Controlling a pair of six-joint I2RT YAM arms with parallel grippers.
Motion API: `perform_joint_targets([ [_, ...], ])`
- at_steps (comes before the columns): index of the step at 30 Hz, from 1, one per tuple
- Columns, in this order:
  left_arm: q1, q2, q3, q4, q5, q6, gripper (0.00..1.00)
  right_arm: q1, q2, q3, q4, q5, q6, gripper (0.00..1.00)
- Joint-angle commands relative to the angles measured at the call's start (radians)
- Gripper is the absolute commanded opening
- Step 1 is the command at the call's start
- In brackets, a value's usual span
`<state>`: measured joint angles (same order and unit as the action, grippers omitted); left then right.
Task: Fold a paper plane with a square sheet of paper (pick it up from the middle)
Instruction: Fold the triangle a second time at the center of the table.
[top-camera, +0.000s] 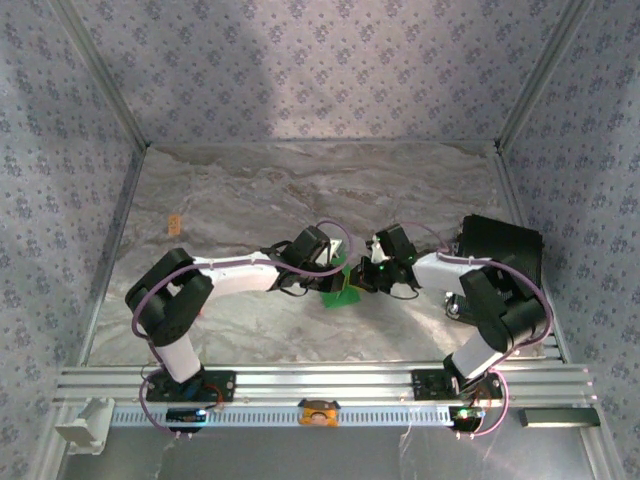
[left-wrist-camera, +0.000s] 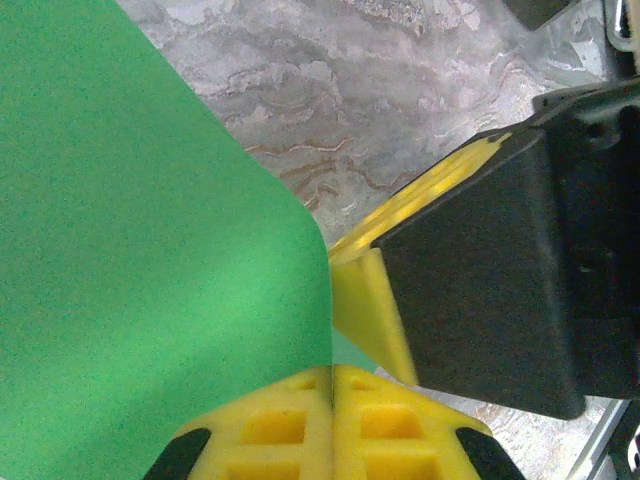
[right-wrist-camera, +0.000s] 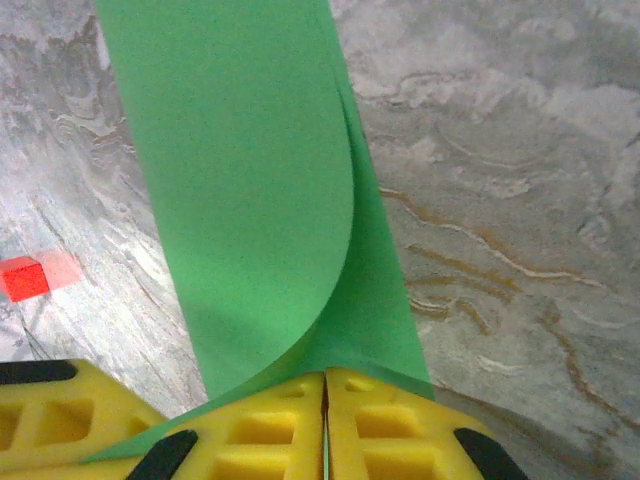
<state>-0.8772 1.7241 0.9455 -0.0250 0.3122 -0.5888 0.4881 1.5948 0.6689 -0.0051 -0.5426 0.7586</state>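
Observation:
The square sheet of paper (top-camera: 342, 288) is bright green and hangs above the table's middle, between both grippers. My left gripper (left-wrist-camera: 332, 372) is shut on one edge of the sheet (left-wrist-camera: 150, 260), which spreads up and to the left. My right gripper (right-wrist-camera: 325, 378) is slightly open around the sheet (right-wrist-camera: 250, 170), which curls over itself away from the jaws; a thin green line shows between the yellow pads. In the top view the left gripper (top-camera: 340, 265) and the right gripper (top-camera: 364, 276) nearly touch. The right gripper's yellow finger (left-wrist-camera: 372, 310) lies just right of the left jaws.
A small red block (right-wrist-camera: 22, 278) lies on the marble table (top-camera: 300, 190), seen toward the left side (top-camera: 173, 222) in the top view. A black box (top-camera: 502, 250) stands at the right behind the right arm. Patterned walls enclose the table.

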Motion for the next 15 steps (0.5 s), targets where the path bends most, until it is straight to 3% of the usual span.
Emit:
perform_joint_targets([
  [1,0.005,-0.002,0.009,0.002,-0.017,-0.002,0.02,0.009,0.041,-0.015,0.029,-0.008,0.04,0.1],
  [15,0.057,-0.019,-0.036,-0.024,-0.023,0.035,0.02,0.021,-0.013,-0.054,-0.117,0.093,0.012,0.07],
])
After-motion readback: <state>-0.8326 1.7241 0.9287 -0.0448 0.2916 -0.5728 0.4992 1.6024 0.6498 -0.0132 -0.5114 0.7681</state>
